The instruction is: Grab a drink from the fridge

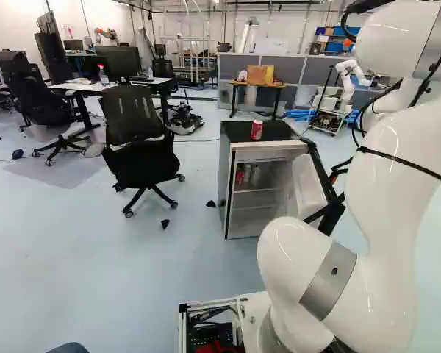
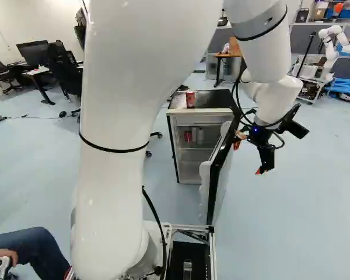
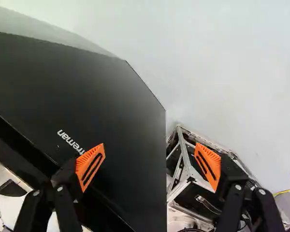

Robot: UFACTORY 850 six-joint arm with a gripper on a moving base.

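Gripper (image 2: 248,158) hovering outside open door (image 2: 213,184) of fridge (image 1: 226,173), fingers standing wide apart; red can (image 1: 256,130) sitting atop fridge.

Open fridge (image 2: 210,101), door (image 2: 205,182) between interior (image 2: 192,155) and pincer (image 2: 248,158)

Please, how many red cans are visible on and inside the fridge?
2: one red can stands on top of the fridge, a second red can on a shelf inside. More may be hidden deeper inside.
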